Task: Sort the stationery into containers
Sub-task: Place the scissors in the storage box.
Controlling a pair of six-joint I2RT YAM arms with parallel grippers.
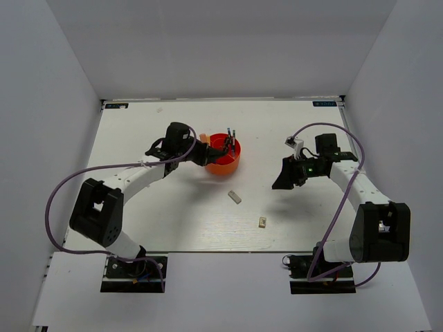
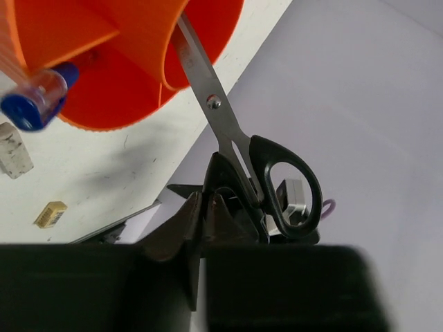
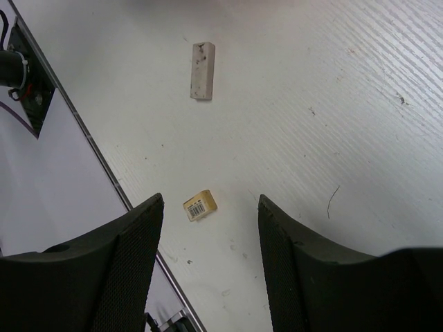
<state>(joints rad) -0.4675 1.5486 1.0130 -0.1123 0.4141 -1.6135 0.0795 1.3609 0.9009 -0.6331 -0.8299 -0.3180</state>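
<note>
Over the orange tub, your left gripper: it reaches in over the tub's left wall. Its jaws are squeezed tight together.
Your scissors: the silver blades go down into the tub. The black handle sticks up out of it, right by the left gripper's fingers. You cannot tell if the fingers pinch the handle or only touch it.
Your pen: it is see-through with a blue end, and it pokes out at the tub's edge. You cannot tell which part of the tub it stands in.
Your eraser: it lies flat on the table, on the side of the tub nearest the arm bases. It does not touch the tub.
Your cube: it lies on the same side of the tub, farther from the tub than the eraser, and apart from it.
Your right gripper: it is to the right of the tub, well apart from it. Its jaws stand wide and hold nothing. In its own camera you see the cube on the table between its two fingers, with the eraser farther on.
</note>
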